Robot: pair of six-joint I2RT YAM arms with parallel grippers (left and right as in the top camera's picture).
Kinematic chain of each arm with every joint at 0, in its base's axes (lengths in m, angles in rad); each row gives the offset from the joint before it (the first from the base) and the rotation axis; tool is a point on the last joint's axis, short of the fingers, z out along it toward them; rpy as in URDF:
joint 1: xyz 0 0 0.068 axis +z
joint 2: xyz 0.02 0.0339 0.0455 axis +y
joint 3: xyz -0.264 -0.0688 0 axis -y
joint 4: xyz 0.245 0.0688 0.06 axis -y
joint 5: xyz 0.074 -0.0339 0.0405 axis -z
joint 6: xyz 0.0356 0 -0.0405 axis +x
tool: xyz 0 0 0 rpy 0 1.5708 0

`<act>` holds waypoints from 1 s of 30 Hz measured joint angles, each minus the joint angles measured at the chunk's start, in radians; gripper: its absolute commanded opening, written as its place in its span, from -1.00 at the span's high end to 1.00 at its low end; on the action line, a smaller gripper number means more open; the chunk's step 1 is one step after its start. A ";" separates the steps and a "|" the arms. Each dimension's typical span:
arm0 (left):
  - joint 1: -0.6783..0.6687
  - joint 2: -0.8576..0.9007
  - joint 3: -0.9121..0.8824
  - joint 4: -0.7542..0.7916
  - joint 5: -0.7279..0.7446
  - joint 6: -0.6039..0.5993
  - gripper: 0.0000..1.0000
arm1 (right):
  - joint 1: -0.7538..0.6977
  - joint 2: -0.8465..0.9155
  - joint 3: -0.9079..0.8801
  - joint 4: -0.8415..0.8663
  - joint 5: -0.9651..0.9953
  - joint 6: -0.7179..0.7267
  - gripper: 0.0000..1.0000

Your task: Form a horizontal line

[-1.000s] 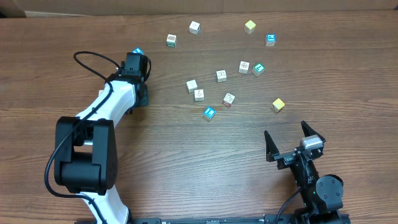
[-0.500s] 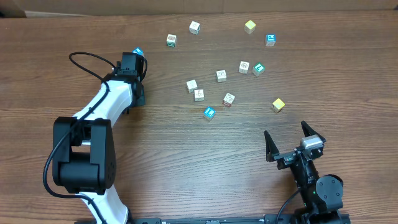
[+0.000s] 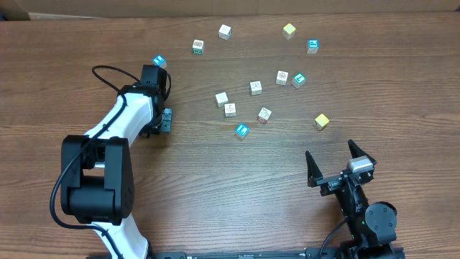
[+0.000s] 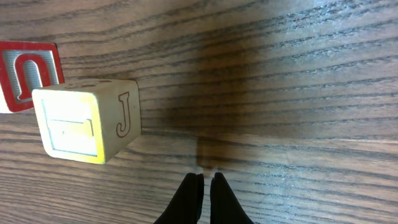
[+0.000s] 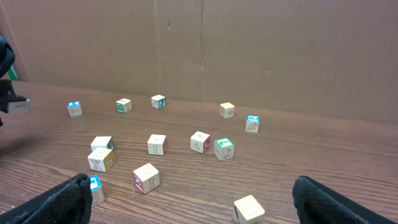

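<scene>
Two touching cubes show; the other small printed cubes lie scattered singly on the far half of the table. A blue cube sits far left, two white cubes near the middle, a blue one and a yellow one nearer. My left gripper is shut and empty, low over the wood left of the cluster. In the left wrist view its tips are right of a J cube. My right gripper is open and empty at the front right.
More cubes lie at the back: white, white-green, yellow, blue. A cardboard wall stands behind the table. A red-faced cube touches the J cube.
My left arm has swung back from the far-left blue cube, which now shows fully. Its gripper has moved a little nearer and to the right. The right arm has not moved.
</scene>
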 measured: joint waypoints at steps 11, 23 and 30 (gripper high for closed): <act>0.000 0.000 0.000 0.003 -0.096 -0.078 0.86 | 0.000 0.000 0.000 0.000 0.000 0.001 -1.00; 0.034 0.000 0.000 -0.008 -0.122 -0.119 0.88 | 0.000 0.000 0.000 0.000 0.000 0.000 -1.00; 0.053 0.000 0.000 -0.006 -0.124 -0.119 0.81 | 0.000 0.000 0.000 0.000 0.000 0.000 -1.00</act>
